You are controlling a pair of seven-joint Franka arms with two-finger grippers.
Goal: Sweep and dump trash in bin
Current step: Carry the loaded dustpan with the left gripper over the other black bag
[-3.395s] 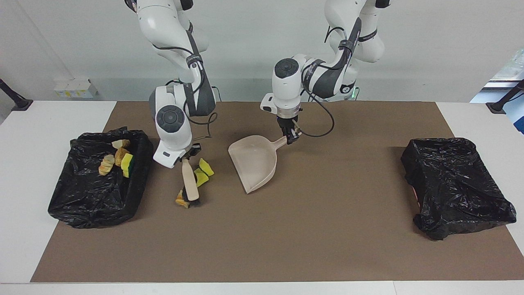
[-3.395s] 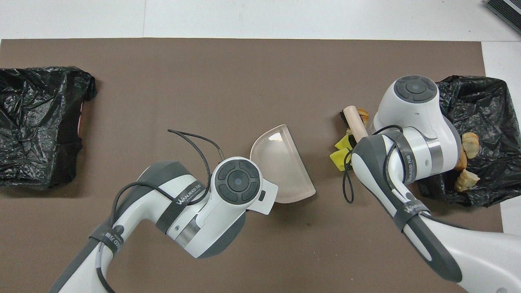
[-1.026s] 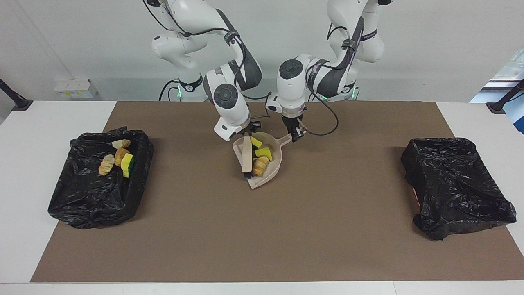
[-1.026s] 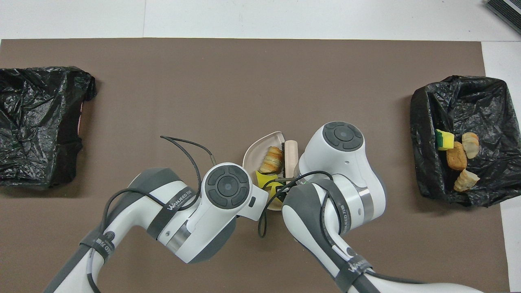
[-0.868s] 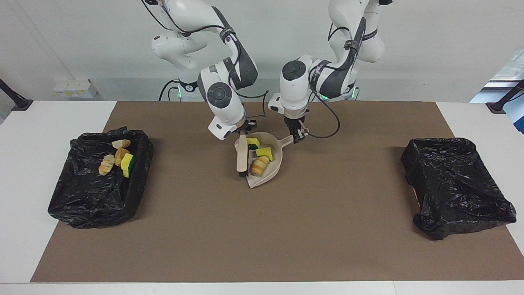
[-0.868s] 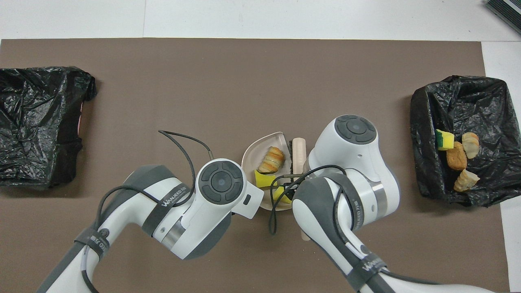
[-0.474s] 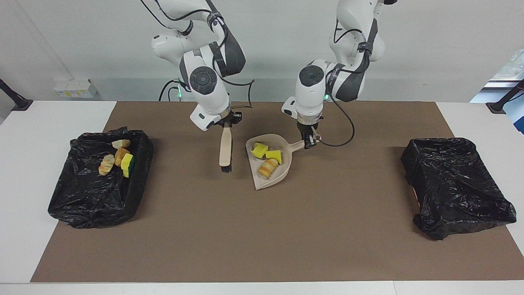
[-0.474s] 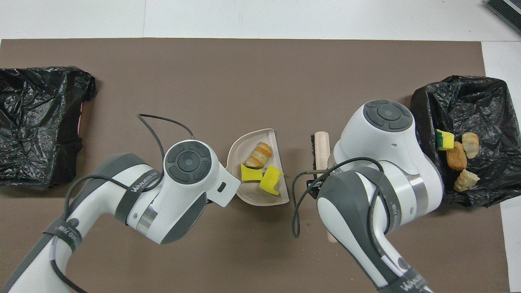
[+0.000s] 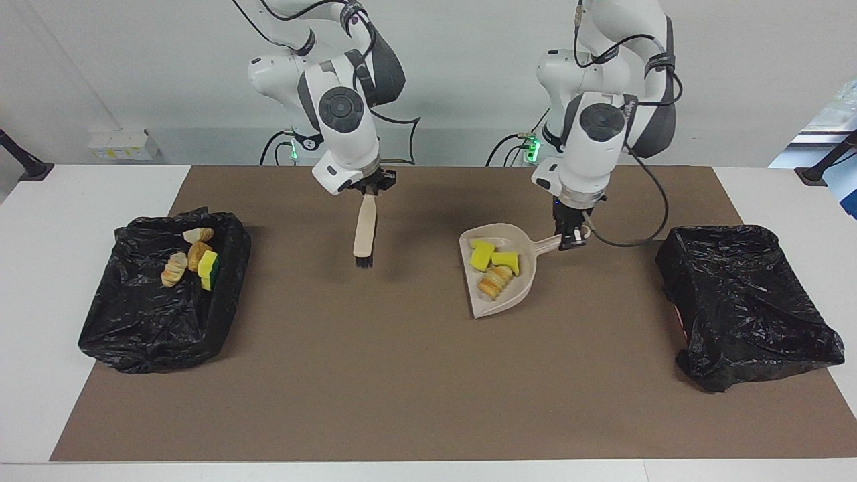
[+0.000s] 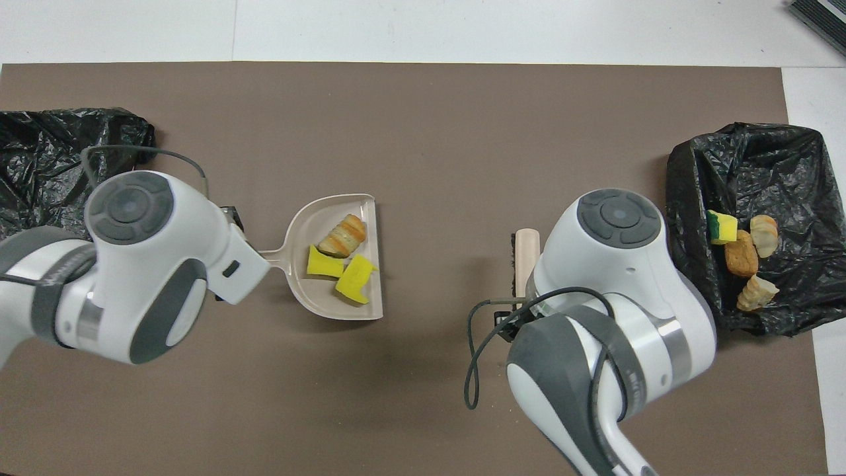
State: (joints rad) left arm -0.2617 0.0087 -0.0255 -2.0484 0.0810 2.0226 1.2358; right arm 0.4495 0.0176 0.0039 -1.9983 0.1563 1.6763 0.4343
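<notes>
Facing view: the left claw (image 9: 573,239) is clamped on the handle of the beige dustpan (image 9: 519,281), which it holds raised over the brown mat (image 9: 428,375), between the middle and the left arm's end of the tabletop (image 9: 40,214). The left arm drops from its folded elbow with the wrist pointing almost straight down. The pan carries three pieces of trash: two yellow sponge pieces (image 9: 493,256) and one golden-brown bread-like bit (image 9: 494,281). The right claw (image 9: 370,191) is closed on the top of a beige brush (image 9: 363,231), which is held nearly level, dark bristles down, over the mat; the right arm bends forward from its base with the wrist tilted.

Overhead view: the dustpan (image 10: 301,297) shows its open mouth toward the right arm's side.

Containers: a black-lined bin (image 9: 134,321) at the right arm's end of the tabletop holds four more pieces (image 9: 194,258), one of them a green-backed sponge (image 9: 209,269). A second black-lined bin (image 9: 750,301) sits at the left arm's end; its inside cannot be made out.
</notes>
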